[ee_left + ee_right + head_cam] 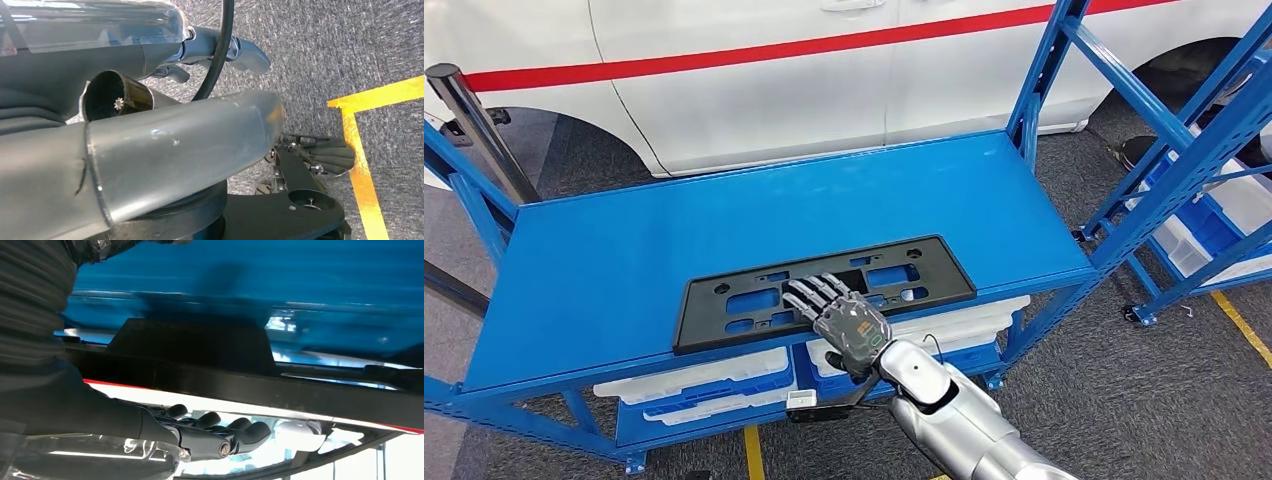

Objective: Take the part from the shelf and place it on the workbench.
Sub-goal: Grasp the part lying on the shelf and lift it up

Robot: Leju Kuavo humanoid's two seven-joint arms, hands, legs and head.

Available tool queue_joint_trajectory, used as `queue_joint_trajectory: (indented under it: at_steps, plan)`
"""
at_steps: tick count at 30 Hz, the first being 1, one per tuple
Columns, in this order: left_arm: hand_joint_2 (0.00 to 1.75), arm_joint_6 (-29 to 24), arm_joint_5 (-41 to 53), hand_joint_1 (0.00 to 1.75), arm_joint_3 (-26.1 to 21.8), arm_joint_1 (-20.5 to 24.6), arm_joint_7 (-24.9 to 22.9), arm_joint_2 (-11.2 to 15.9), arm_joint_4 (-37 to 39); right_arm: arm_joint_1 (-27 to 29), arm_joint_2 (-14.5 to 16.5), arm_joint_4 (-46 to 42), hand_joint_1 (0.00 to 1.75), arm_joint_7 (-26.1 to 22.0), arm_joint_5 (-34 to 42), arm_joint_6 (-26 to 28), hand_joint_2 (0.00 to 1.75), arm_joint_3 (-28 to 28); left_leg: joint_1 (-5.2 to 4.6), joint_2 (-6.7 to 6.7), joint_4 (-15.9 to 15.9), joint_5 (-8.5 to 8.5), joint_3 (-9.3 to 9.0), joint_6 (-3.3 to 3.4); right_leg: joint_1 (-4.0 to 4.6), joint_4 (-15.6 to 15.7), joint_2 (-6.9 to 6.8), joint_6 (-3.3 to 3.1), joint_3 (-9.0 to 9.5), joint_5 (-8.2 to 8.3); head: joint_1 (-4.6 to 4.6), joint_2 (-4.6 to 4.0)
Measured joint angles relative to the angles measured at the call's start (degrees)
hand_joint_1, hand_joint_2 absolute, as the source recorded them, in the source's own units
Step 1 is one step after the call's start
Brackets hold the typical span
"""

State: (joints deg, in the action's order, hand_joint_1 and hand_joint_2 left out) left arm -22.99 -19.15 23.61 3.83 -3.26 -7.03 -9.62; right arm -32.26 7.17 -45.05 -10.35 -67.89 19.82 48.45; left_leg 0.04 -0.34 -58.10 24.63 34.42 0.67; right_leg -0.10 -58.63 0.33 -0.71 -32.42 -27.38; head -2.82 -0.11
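The part [824, 285] is a flat black licence-plate frame with cut-outs, lying near the front edge of the blue shelf [624, 250]. My right hand [844, 318] reaches over the part's front edge, fingers stretched out across it and thumb below the shelf lip. In the right wrist view the fingers [225, 432] lie a little off the part's dark edge [250, 385], with light showing between them. My left hand [200, 145] hangs beside my body over the grey floor, holding nothing, thumb and fingers apart.
White bins [714, 375] sit on the lower shelf level. A white car [774, 90] with a red stripe stands right behind the shelf. Another blue rack [1184, 150] stands at the right, a dark post [474, 120] at the left. Yellow tape [360, 165] marks the floor.
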Motion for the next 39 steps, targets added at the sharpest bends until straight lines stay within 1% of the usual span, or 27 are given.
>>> queue_joint_trajectory:
  at_steps: [1, 5, 17, 31, 36, 39]
  plan:
    - [0.00, 0.0, 0.0, 0.00, 0.0, 0.0, 0.0, 0.0, 0.0, 0.0, 0.0, 0.0, 0.00, 0.0, 0.0, 0.0, 1.75, 0.0, 0.00, 0.00, 0.0, 0.00, 0.00, 0.00, 0.00, 0.0, 0.00, 0.00, 0.00, 0.00, 0.00, 0.00]
    - [0.00, 0.0, 0.0, 0.00, 0.0, 0.0, -0.1, 0.0, 0.0, 0.0, 0.0, 0.0, 1.74, 0.1, 0.3, 0.0, 1.75, 0.1, 0.00, 0.00, 0.0, 0.00, 0.00, 0.00, 0.00, 0.0, 0.00, 0.00, 0.00, 0.00, 0.00, 0.00]
    - [0.00, 0.0, -0.1, 0.00, 0.0, 0.0, -0.2, 0.0, 0.0, 0.2, -0.4, -0.7, 1.75, 0.9, 2.6, 0.0, 1.75, 0.1, 0.00, 0.00, 0.0, 0.00, -0.02, 0.00, -0.01, 0.0, 0.00, 0.00, 0.01, 0.00, 0.00, 0.00]
    - [0.00, -0.2, -0.1, 0.00, 0.0, 0.0, -0.1, 0.0, 0.0, 0.3, -1.4, -2.9, 1.75, 1.1, 3.1, -0.3, 1.75, 0.1, 0.00, 0.01, 0.0, 0.00, -0.02, 0.00, -0.01, 0.0, 0.00, 0.00, 0.02, 0.00, 0.00, 0.00]
    - [0.00, -0.3, -0.1, 0.00, 0.0, 0.0, 0.2, 0.0, 0.0, 0.8, -2.0, -3.9, 1.75, 1.1, 3.2, -0.2, 1.75, 0.1, 0.00, 0.01, 0.0, 0.00, -0.02, 0.00, -0.01, 0.0, 0.00, 0.00, 0.02, 0.00, 0.00, 0.00]
    - [0.00, -1.2, 0.0, 0.00, 0.0, 0.0, 1.2, 0.0, 0.0, 1.0, -2.3, -4.4, 1.75, 1.3, 3.3, -0.1, 1.75, 0.1, 0.00, 0.01, 0.0, 0.00, -0.02, 0.00, -0.01, 0.0, 0.00, 0.00, 0.02, 0.00, 0.00, 0.00]
